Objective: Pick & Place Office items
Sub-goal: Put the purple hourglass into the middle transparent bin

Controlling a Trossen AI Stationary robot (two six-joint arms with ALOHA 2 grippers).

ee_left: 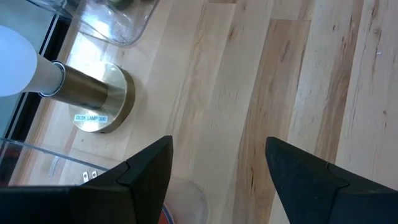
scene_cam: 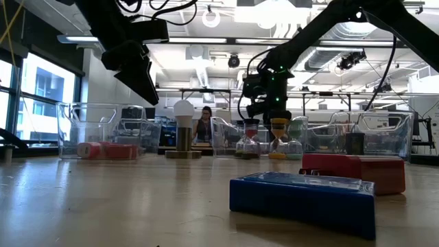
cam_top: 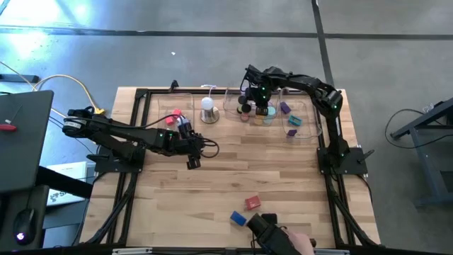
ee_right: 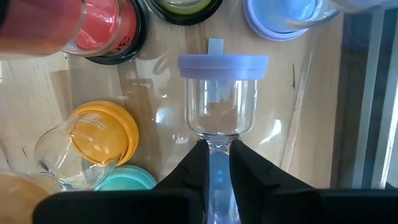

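The office items are small sand timers and blocks. Several timers with red, orange (ee_right: 102, 134), teal and blue caps stand upright in a clear tray (cam_top: 237, 106) at the table's far side. My right gripper (ee_right: 216, 149) reaches down into this tray, shut on a lilac-capped timer (ee_right: 222, 93). A blue block (cam_top: 238, 218) and a red block (cam_top: 252, 204) lie flat on the table near its front edge. My left gripper (ee_left: 217, 143) hovers open above bare wood left of centre, holding nothing. My right gripper pinches the lilac-capped timer at its narrow glass waist (ee_right: 217, 144) between its two fingers. The fingers come from above, pointing down, and lie across the timer. The timer lies level on its side over the tray's floor; whether it rests there or is lifted, I cannot tell.
A white-domed desk lamp (cam_top: 207, 110) on a brass base stands between the clear trays. The left tray (cam_top: 159, 106) holds red and pink pieces; the right tray (cam_top: 304, 131) holds purple and teal blocks. A person's hand (cam_top: 301, 244) shows at the front edge.
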